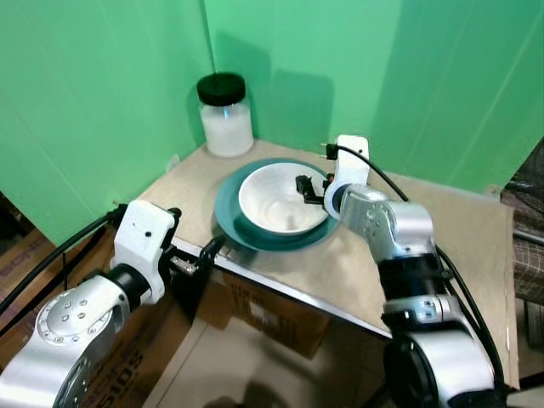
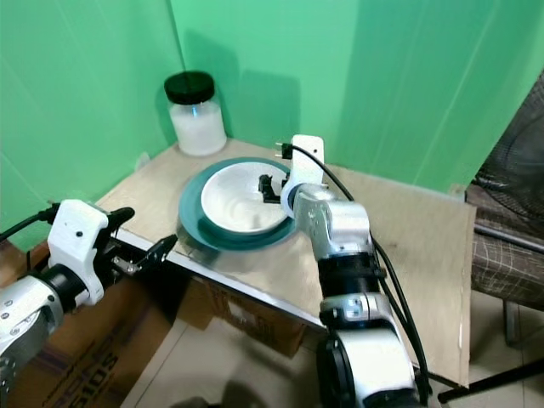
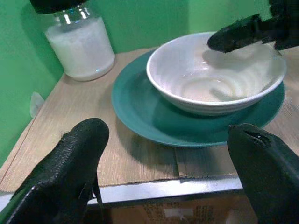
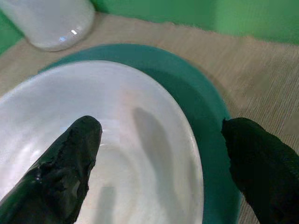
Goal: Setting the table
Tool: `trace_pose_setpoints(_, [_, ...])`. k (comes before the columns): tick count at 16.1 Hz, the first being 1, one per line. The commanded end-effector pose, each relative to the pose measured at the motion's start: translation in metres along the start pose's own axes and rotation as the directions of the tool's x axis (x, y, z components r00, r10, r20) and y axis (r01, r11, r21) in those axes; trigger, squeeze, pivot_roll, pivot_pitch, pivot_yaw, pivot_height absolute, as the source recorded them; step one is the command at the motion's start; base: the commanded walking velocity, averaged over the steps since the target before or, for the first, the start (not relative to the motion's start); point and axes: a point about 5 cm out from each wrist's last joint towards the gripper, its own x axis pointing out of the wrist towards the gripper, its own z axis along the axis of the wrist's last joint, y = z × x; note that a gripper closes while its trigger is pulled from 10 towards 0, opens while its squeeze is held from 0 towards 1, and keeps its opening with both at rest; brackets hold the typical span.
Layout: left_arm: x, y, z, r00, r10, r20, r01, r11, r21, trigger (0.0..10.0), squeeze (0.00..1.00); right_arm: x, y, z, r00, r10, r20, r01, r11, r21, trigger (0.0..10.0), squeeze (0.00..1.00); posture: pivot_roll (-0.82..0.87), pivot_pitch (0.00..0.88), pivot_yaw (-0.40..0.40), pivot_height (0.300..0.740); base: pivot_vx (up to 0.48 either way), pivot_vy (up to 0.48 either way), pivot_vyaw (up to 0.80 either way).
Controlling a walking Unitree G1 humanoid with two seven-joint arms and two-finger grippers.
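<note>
A white bowl (image 1: 272, 204) sits in a teal plate (image 1: 231, 223) on a light wooden table (image 1: 459, 246). My right gripper (image 1: 313, 185) is open at the bowl's far right rim. In the right wrist view one of its fingers (image 4: 70, 163) hangs inside the bowl (image 4: 140, 154) and the other stands outside, over the plate (image 4: 187, 79). My left gripper (image 1: 194, 234) is open and holds nothing. It stands at the table's front left edge, facing the plate (image 3: 140, 116) and bowl (image 3: 210, 79).
A glass jar (image 1: 226, 119) of white powder with a black lid stands at the table's back left corner, against green backdrop walls. Cardboard boxes (image 1: 272, 314) sit under the table. A chair (image 2: 510, 246) stands at the right. The table's right half is bare.
</note>
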Motion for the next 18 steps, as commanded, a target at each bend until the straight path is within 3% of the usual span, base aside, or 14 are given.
trace_pose_setpoints(1, [0.0, -0.003, 0.0, 1.0, -0.027, -0.004, 0.028, 1.0, 0.009, 10.0, 0.03, 0.003, 0.001, 0.004, 1.0, -0.007, 0.006, 0.007, 1.0, 0.028, 10.0, 0.0, 0.0, 0.04, 0.058, 0.74, 0.0, 0.0, 0.0])
trace_pose_setpoints(3, [0.0, -0.004, -0.001, 0.999, -0.036, -0.007, 0.037, 0.999, 0.009, 10.0, 0.04, 0.004, 0.0, 0.005, 1.0, -0.005, -0.001, 0.005, 0.998, 0.056, 10.0, 0.0, 0.0, 0.04, 0.06, 0.74, 0.0, 0.0, 0.0])
trace_pose_setpoints(4, [-0.001, -0.004, -0.001, 0.999, -0.04, -0.009, 0.04, 0.999, 0.009, 10.0, 0.03, 0.005, -0.001, 0.006, 1.0, -0.008, -0.01, 0.008, 0.998, 0.07, 8.8, 0.0, -0.01, 0.041, 0.061, 0.74, 0.0, 0.0, 0.0])
trace_pose_setpoints(5, [-0.001, -0.004, -0.001, 0.999, -0.041, -0.009, 0.041, 0.999, 0.009, 10.0, 0.04, 0.005, -0.002, 0.007, 1.0, 0.004, -0.015, -0.003, 0.996, 0.09, 4.5, 0.0, -0.01, 0.041, 0.061, 0.74, 0.0, 0.0, 0.0])
trace_pose_setpoints(6, [0.0, -0.004, -0.002, 0.999, -0.046, -0.01, 0.046, 0.999, 0.01, 10.0, 0.04, 0.005, -0.002, 0.009, 0.999, 0.034, -0.024, -0.031, 0.991, 0.129, 1.8, 0.0, -0.01, 0.042, 0.064, 0.74, 0.0, 0.0, 0.0])
trace_pose_setpoints(7, [0.001, -0.004, -0.001, 0.999, -0.052, -0.01, 0.052, 0.999, 0.011, 10.0, 0.04, 0.004, 0.001, 0.011, 0.997, 0.074, -0.035, -0.068, 0.986, 0.155, 0.0, 0.0, -0.01, 0.042, 0.067, 0.74, 0.0, 0.0, 0.0])
trace_pose_setpoints(10, [0.003, -0.004, -0.001, 0.998, -0.07, -0.011, 0.07, 0.997, 0.012, 10.0, 0.04, 0.002, 0.002, 0.012, 0.992, 0.114, -0.062, -0.102, 0.98, 0.17, 0.0, 0.0, -0.01, 0.042, 0.07, 0.74, 0.0, 0.0, 0.0])
trace_pose_setpoints(18, [0.0, -0.011, -0.001, 0.978, -0.211, 0.004, 0.211, 0.977, -0.032, 10.0, 0.03, 0.0, -0.011, 0.0, 0.952, 0.234, -0.195, -0.162, 0.93, 0.329, 0.0, 0.0, -0.01, 0.041, 0.075, 0.74, 0.0, 0.0, 0.0])
